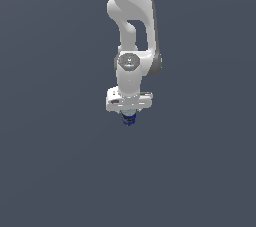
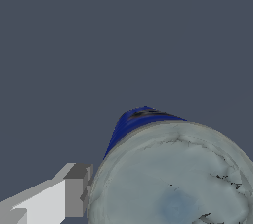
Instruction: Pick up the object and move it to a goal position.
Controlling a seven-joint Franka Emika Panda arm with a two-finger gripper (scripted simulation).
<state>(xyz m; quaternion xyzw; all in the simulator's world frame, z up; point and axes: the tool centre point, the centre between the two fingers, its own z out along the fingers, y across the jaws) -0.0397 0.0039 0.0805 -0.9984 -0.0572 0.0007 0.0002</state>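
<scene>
The dark-blue can (image 1: 129,118) sits right under my gripper (image 1: 129,116) in the exterior view, only its lower blue part showing below the white hand. In the wrist view the can (image 2: 173,178) fills the near corner: a silvery-grey top with a blue side and a dark label mark. One white finger with a grey pad (image 2: 74,191) presses against the can's side; the other finger is out of frame. The gripper looks shut on the can.
A plain dark grey-blue surface lies all around in both views. The white arm (image 1: 131,26) comes down from the top middle of the exterior view. No other objects or goal marker show.
</scene>
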